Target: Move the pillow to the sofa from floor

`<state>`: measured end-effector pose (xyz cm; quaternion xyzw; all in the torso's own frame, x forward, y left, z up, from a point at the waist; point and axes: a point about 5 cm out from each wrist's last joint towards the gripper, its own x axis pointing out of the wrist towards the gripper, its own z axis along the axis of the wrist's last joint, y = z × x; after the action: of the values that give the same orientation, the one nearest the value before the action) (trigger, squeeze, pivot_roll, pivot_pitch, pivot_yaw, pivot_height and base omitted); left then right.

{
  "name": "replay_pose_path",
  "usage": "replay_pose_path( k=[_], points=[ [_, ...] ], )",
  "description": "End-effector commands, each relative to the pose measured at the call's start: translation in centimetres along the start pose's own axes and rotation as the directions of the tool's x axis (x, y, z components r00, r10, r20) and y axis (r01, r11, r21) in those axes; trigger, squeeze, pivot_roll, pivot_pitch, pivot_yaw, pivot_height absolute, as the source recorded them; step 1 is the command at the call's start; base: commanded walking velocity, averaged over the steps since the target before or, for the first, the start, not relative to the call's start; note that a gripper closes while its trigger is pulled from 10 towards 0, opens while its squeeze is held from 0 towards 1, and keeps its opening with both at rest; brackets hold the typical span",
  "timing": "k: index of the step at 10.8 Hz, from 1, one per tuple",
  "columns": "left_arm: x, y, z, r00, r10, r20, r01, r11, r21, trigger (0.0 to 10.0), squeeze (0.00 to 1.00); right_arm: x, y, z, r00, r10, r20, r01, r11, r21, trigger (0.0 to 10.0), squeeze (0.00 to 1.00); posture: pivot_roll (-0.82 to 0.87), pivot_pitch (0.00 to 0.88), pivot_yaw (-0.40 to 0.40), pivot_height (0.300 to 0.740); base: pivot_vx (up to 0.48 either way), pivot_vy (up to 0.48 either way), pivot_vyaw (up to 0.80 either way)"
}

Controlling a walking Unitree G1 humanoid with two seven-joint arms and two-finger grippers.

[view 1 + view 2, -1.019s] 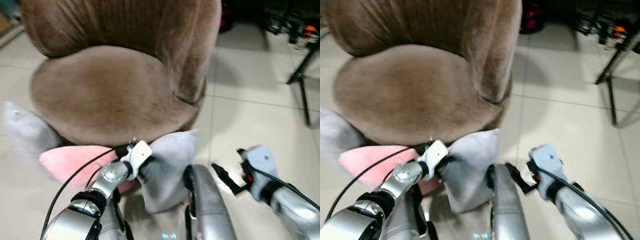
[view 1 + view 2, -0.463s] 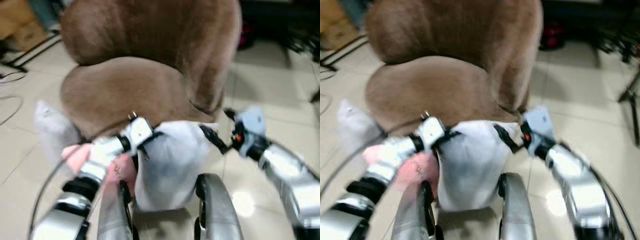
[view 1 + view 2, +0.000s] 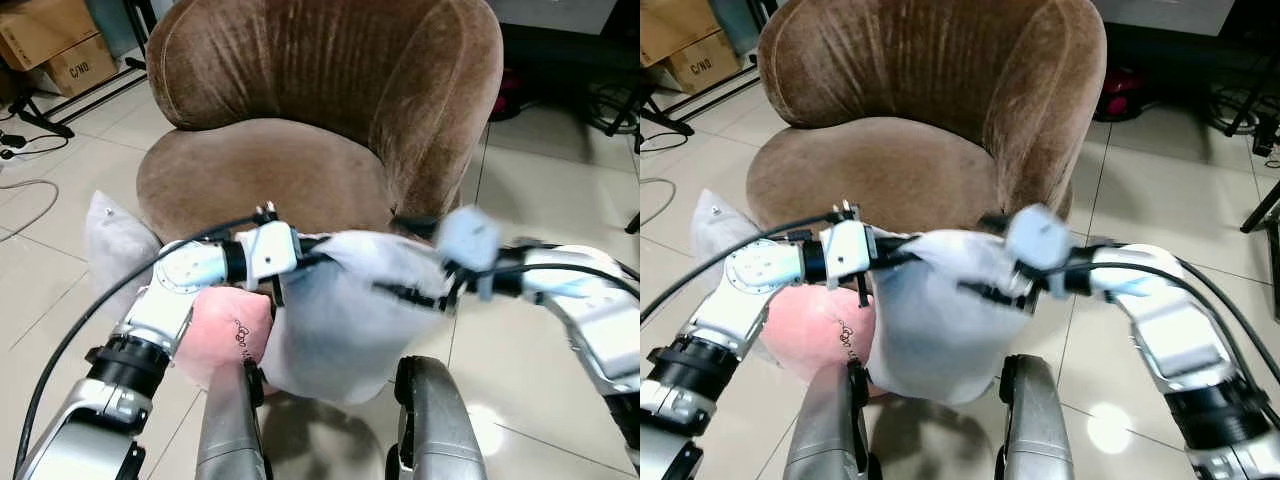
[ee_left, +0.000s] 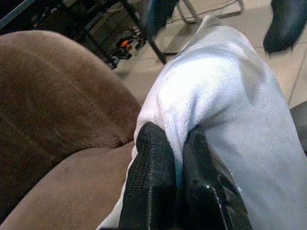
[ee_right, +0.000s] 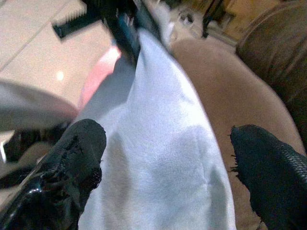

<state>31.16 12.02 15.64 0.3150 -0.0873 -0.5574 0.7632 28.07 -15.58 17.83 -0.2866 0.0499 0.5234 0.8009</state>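
A second grey pillow [image 3: 115,245] and a pink pillow [image 3: 225,330] are seen on the floor [image 3: 520,330], below and outboard of the left jaws [image 4: 175,158]. The grey pillow [image 3: 345,315] is pinched by its corner in the closed left jaws and straddled by the open right jaws [image 5: 165,158], just before the brown sofa [image 3: 300,170].
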Motion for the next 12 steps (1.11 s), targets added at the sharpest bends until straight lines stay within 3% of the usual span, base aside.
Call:
replay_pose_path(
  k=[1,2,4,5,6,12],
  points=[
    [0.0,0.4,1.5,0.999,-0.017,0.030,0.015,0.997,0.072,0.0,0.00,0.8,0.1,-0.4,0.999,0.005,-0.037,-0.005,1.000,-0.001,10.0,0.00,-0.04,0.000,0.030,0.525,0.000,0.000,0.00],
    [0.3,-0.6,2.8,0.996,-0.074,0.055,0.067,0.991,0.112,0.0,0.00,1.8,0.6,-1.5,0.998,-0.010,-0.067,0.014,0.998,0.068,10.0,0.00,-0.04,0.000,0.025,0.525,0.000,0.000,0.00],
    [0.7,-1.9,4.1,0.988,-0.139,0.074,0.127,0.980,0.152,0.0,0.00,2.3,1.8,-3.0,0.991,0.034,-0.132,-0.023,0.996,0.080,10.0,0.00,-0.04,0.000,0.025,0.525,0.000,0.000,0.00],
    [0.8,-2.1,4.4,0.987,-0.146,0.072,0.134,0.979,0.156,0.0,0.00,2.3,1.8,-3.5,0.988,0.022,-0.156,-0.009,0.997,0.082,8.5,0.00,-0.03,0.000,0.019,0.525,0.000,0.000,0.00],
    [0.7,-2.1,4.5,0.988,-0.137,0.065,0.126,0.980,0.156,0.0,0.00,2.3,1.7,-3.5,0.989,0.005,-0.150,0.010,0.995,0.096,0.0,0.00,-0.03,0.000,0.016,0.525,0.000,0.000,0.00],
    [-0.3,-0.7,4.1,1.000,-0.020,0.005,0.019,0.988,0.152,0.0,0.00,2.4,2.3,-2.8,0.999,-0.020,-0.046,0.027,0.986,0.166,0.0,0.00,-0.02,0.000,0.001,0.525,0.000,0.000,0.00]
  ],
)
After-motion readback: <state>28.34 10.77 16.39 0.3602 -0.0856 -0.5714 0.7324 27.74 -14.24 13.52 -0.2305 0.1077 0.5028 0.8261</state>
